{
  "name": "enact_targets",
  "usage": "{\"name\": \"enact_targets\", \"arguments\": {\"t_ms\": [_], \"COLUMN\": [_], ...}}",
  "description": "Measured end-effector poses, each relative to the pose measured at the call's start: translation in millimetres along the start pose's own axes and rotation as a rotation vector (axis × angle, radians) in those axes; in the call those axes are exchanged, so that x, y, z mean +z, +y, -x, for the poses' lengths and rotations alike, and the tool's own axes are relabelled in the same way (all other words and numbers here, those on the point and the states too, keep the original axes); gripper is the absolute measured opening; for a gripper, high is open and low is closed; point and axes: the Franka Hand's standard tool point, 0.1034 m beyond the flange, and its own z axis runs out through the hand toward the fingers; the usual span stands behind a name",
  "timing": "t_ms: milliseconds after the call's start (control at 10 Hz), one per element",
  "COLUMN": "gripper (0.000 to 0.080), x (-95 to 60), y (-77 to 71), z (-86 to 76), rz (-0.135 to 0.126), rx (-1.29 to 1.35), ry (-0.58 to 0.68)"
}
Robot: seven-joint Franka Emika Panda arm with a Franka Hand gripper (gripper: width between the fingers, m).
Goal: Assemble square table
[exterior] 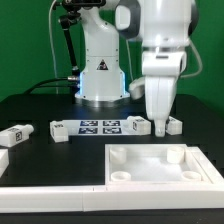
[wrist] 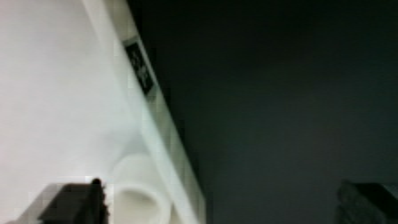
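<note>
The square table panel (exterior: pixel 150 183) lies white and flat at the front, on the exterior view's right, with a raised rim and raised round sockets in its corners. Short white tagged leg posts lie on the black table: one (exterior: pixel 17 133) at the far left, one (exterior: pixel 57 130) beside it, and two (exterior: pixel 137 124) (exterior: pixel 173 127) just behind the panel. My gripper (exterior: pixel 159 126) hangs between these last two, above the panel's far edge. In the wrist view my gripper (wrist: pixel 222 205) is open and empty. The panel's white edge (wrist: pixel 63 110), with a tag and a round socket, lies by one fingertip (wrist: pixel 71 203).
The marker board (exterior: pixel 100 126) lies flat behind the panel. Long white border bars run along the front edge (exterior: pixel 50 181) and at the left (exterior: pixel 4 160). The robot's white base (exterior: pixel 100 75) stands at the back centre.
</note>
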Motion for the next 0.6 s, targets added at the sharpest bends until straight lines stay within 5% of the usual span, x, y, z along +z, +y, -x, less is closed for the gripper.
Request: {"name": "enact_targets", "arguments": {"t_ms": [100,300,600], "gripper": [0.0649,0.0649,0.0649], "x": [-11.9,-3.8,-5.2], "y": [-8.6,-34.6,-31.1], "z": [-13.3,-36.6,-35.4], "rz": [0.013,0.005,-0.008], "rx": [0.135,0.290,0.467], "ry": [0.002,0.026,0.030]}}
